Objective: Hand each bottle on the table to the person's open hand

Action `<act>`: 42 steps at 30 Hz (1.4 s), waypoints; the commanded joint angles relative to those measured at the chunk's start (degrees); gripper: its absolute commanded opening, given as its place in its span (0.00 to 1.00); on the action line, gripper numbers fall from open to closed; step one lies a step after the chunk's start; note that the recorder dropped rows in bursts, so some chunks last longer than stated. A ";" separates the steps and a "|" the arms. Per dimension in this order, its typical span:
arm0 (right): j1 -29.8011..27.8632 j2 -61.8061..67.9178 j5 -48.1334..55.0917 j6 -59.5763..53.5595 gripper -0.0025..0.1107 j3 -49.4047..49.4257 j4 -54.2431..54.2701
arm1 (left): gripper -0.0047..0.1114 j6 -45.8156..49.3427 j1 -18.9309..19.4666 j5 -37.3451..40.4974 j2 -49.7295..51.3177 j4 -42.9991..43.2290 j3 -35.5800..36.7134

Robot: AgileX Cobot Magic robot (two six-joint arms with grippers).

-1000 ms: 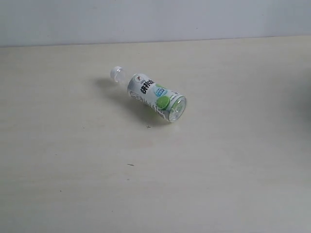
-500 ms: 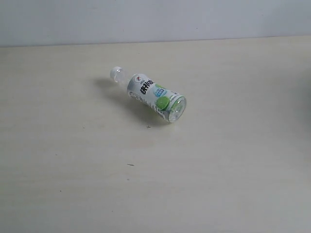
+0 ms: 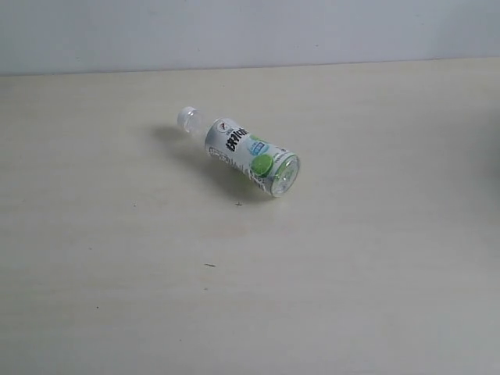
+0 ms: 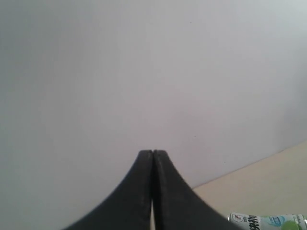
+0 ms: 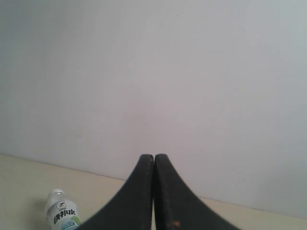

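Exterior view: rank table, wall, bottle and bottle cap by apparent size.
1. table, fills most of the frame
2. wall, only a strip along the top shows and it is farthest away, so this rank holds for the picture only
3. bottle, lying on its side
4. cap

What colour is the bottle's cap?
The cap is white, seen best in the exterior view.

Left wrist view: the bottle (image 4: 283, 222) is cut by the frame edge, only a strip of label (image 4: 254, 221) showing; the left gripper (image 4: 152, 152) is cropped behind its fingers. Right wrist view: the bottle loses its lower body to the edge and to the right gripper (image 5: 154, 156), likewise cropped. Exterior view: the label print is too small to read, and the table (image 3: 351, 297) specks (image 3: 209, 266) too small to identify
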 commanded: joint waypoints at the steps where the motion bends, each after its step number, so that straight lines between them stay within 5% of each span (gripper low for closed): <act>1: -0.01 -0.27 0.04 -0.02 0.02 0.26 -0.12 | 0.04 -0.20 -0.16 -0.34 -0.20 -0.30 0.12; 19: -0.01 -0.27 0.04 -0.01 0.02 0.26 -0.12 | 0.04 2.04 -0.16 -0.22 -0.20 -0.31 0.12; 25: -0.01 -0.27 0.04 -0.12 0.02 0.26 -0.12 | 0.04 42.44 -0.16 7.26 -0.20 -0.31 0.12; 30: -0.01 -0.27 0.04 -0.01 0.02 0.26 -0.12 | 0.04 65.97 -0.16 24.77 1.21 -5.27 0.12; 36: -0.01 -0.27 0.04 -0.01 0.02 0.26 -0.12 | 0.04 59.97 -0.16 28.79 8.58 -22.08 -3.18; 42: -0.01 -0.27 0.04 -0.13 0.02 0.26 -0.12 | 0.04 47.34 0.86 28.79 24.46 -29.97 -12.53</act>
